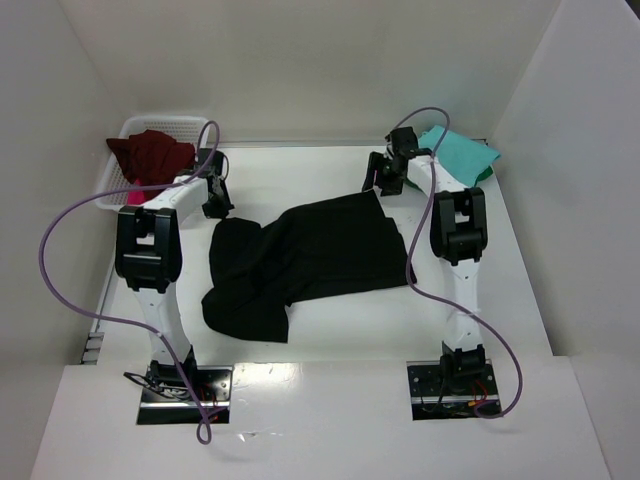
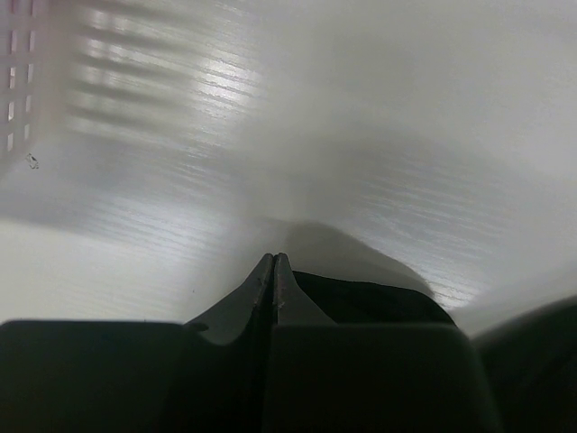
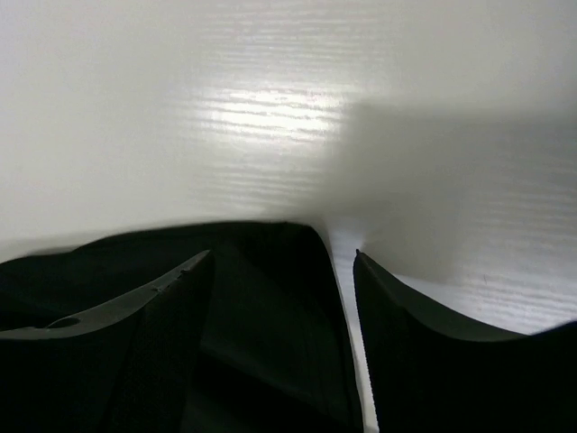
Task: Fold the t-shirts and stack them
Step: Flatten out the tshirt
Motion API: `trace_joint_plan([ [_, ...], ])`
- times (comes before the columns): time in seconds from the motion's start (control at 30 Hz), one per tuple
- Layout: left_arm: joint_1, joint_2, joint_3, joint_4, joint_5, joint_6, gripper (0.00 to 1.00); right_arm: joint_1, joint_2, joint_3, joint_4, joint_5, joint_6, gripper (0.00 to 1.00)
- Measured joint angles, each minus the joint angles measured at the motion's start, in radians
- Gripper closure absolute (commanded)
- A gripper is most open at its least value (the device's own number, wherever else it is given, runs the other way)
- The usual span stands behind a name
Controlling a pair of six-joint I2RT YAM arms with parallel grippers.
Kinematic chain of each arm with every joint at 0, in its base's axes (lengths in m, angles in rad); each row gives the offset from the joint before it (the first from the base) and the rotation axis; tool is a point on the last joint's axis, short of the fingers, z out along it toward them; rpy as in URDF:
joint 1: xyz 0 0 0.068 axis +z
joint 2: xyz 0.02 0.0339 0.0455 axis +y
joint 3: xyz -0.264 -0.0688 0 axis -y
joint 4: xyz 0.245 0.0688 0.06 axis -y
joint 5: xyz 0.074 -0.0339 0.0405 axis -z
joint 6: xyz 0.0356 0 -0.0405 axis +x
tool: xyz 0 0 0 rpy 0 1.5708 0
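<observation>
1. Where it lies across the middle of the tabletop (image 1: 330, 335), the black t-shirt (image 1: 300, 260) is unfolded and rumpled. One end bunches toward the near left and one corner reaches toward the far right.
2. The right hand (image 1: 385, 180) sits at that far-right corner. In the right wrist view its two fingers (image 3: 135, 343) stand apart, with the shirt's corner (image 3: 261, 298) lying between them on the white surface. The hand is open and nothing is clamped.
3. The left hand (image 1: 215, 205) is at the shirt's far-left corner. The left wrist view shows its fingers pressed together to a point (image 2: 273, 260), so it is closed. Black cloth (image 2: 361, 302) shows just beside and below them on the right. I cannot tell whether any of it is pinched between the tips.
4. The maroon t-shirt (image 1: 150, 155) is heaped in the white basket (image 1: 170, 125) at the far left, with a patch of pink cloth (image 1: 132, 196) showing just below it. The basket's lattice wall (image 2: 27, 90) appears blurred at the left wrist view's upper left.
5. The teal t-shirt (image 1: 458, 150) lies flat in the far-right corner, well apart from the black one, just beyond the right arm's wrist.
6. A purple cable (image 1: 60, 230) loops out from each arm above the tabletop, and both arm bases are bolted at the near edge.
</observation>
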Motion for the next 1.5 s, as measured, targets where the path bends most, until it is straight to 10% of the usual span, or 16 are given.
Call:
trace_joint_plan([
  [0.4, 0.0, -0.007, 0.009, -0.014, 0.0, 0.003, 1.0, 0.058, 0.019, 0.032, -0.038, 0.083, -0.042, 0.56],
  [0.6, 0.0, -0.008, 0.013, -0.022, 0.0, 0.021, 1.0, 0.061, 0.042, 0.064, -0.052, 0.125, -0.053, 0.99],
  [1.2, 0.0, -0.165, 0.235, -0.054, -0.014, 0.098, 1.0, 0.061, 0.025, 0.46, -0.141, 0.276, -0.008, 1.0],
  [1.5, 0.0, -0.423, 0.326, -0.044, -0.028, 0.161, 1.0, 0.061, -0.468, 0.153, -0.047, 0.287, 0.021, 1.0],
])
